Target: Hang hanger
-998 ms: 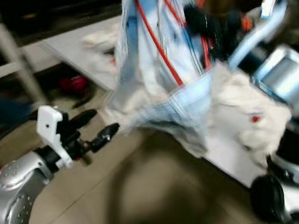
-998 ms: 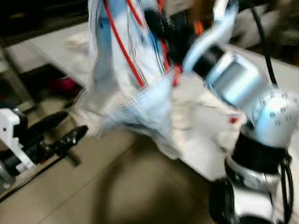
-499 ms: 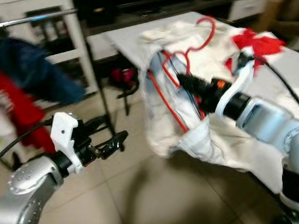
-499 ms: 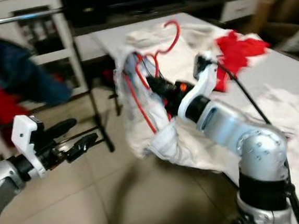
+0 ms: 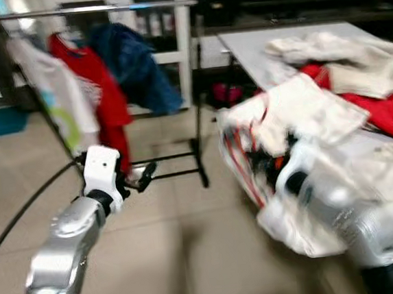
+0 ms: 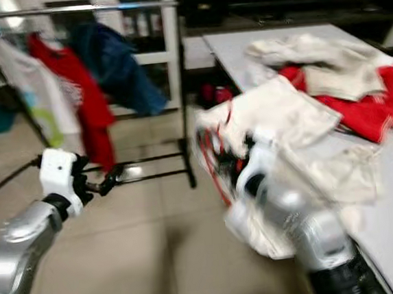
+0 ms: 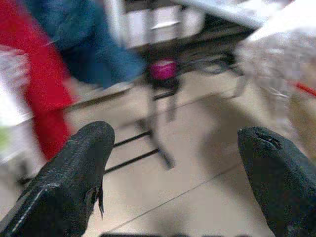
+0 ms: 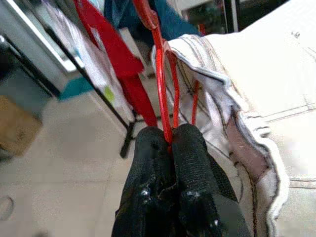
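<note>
**Red hanger pinched in the right hand, rack standing off to the left**

The right hand [image 8: 170, 148] is clenching a red hanger [image 8: 160, 84], its two black fingers [image 8: 190, 163] pressed together on the wire. A cream garment [image 8: 256, 98] is draping over that hanger and hanging beside the desk [image 5: 257, 49], above the tiled floor [image 5: 172, 259].

The left hand [image 7: 173, 148] is reaching out empty over the floor, its two fingers [image 7: 74, 163] spread wide with nothing between them.

Ahead and to the robot's left, a clothes rack [image 5: 95, 9] is carrying three garments: a white shirt [image 5: 51, 98], a red shirt [image 5: 103, 100] and a dark blue one [image 5: 138, 66]. The held hanger is well apart from the rail.

On the desk a heap of cream and red clothes [image 5: 356, 85] is lying; the blur is keeping me from counting them.
</note>
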Controlling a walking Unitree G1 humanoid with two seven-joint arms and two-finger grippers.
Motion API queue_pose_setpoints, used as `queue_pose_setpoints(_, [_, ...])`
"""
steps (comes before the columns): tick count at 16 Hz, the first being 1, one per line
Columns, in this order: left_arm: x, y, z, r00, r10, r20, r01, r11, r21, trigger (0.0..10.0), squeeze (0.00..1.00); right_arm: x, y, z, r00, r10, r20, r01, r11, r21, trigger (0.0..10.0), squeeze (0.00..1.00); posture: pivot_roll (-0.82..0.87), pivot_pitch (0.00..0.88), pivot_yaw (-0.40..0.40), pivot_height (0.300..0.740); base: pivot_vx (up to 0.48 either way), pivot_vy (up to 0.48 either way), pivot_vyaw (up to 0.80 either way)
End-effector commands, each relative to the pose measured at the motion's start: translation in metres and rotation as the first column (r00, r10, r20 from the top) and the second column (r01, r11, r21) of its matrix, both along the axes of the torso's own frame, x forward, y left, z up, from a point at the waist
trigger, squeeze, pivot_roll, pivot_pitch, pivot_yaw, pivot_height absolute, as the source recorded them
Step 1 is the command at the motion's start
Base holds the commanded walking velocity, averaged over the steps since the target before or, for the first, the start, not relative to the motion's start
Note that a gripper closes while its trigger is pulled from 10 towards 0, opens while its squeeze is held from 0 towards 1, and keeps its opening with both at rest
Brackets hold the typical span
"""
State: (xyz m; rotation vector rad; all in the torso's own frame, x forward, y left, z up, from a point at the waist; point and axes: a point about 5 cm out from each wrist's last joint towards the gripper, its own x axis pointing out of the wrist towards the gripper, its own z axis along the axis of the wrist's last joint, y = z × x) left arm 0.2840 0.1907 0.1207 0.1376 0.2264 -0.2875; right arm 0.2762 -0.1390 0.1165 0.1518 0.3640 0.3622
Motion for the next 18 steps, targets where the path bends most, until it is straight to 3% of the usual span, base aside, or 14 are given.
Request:
queue_pose_setpoints(1, [0.004, -0.006, -0.003, 0.999, 0.000, 0.032, -0.001, 0.999, 0.039, 10.0, 0.00, 0.001, -0.009, -0.008, 0.997, -0.061, 0.036, 0.063, 0.997, -0.055, 10.0, 0.00, -0.10, 0.000, 0.029, 0.740, 0.000, 0.000, 0.54])
queue_pose_setpoints(3, [0.009, -0.009, -0.007, 0.998, 0.013, 0.056, -0.014, 1.000, 0.019, 10.0, 0.00, -0.001, -0.006, -0.019, 0.990, -0.124, 0.060, 0.128, 0.990, -0.065, 10.0, 0.00, -0.12, 0.000, 0.067, 0.740, 0.000, 0.000, 0.00])
queue_pose_setpoints(7, [0.026, -0.023, 0.009, 0.994, -0.015, 0.108, 0.023, 0.997, -0.071, 10.0, 0.00, 0.000, 0.000, -0.005, 0.976, -0.108, 0.187, 0.119, 0.992, -0.049, 10.0, 0.00, -0.11, 0.000, 0.080, 0.740, 0.000, 0.000, 0.00])
queue_pose_setpoints(9, [0.023, -0.024, 0.008, 0.993, -0.020, 0.114, 0.030, 0.996, -0.082, 10.0, 0.00, -0.001, -0.001, -0.014, 0.978, -0.087, 0.190, 0.105, 0.991, -0.088, 10.0, 0.00, -0.10, 0.000, 0.071, 0.740, 0.000, 0.000, 0.00])
queue_pose_setpoints(10, [0.019, -0.025, 0.001, 0.995, -0.024, 0.093, 0.028, 0.999, -0.041, 10.0, 0.00, -0.003, -0.005, -0.024, 0.980, -0.090, 0.179, 0.115, 0.984, -0.133, 10.0, 0.00, -0.10, 0.000, 0.068, 0.740, 0.000, 0.000, 0.00])
queue_pose_setpoints(14, [0.016, -0.034, -0.016, 0.997, -0.031, 0.077, 0.034, 0.998, -0.050, 10.0, 0.00, -0.009, -0.017, -0.031, 0.968, -0.205, 0.147, 0.213, 0.976, -0.042, 10.0, 0.00, -0.11, 0.000, 0.075, 0.740, 0.000, 0.000, 0.00])
queue_pose_setpoints(18, [0.017, -0.041, -0.011, 0.994, -0.051, 0.096, 0.058, 0.995, -0.076, 10.0, 0.00, -0.010, -0.018, -0.028, 0.967, -0.182, 0.178, 0.193, 0.980, -0.044, 10.0, 0.00, -0.13, 0.000, 0.081, 0.740, 0.267, 0.000, 0.00])
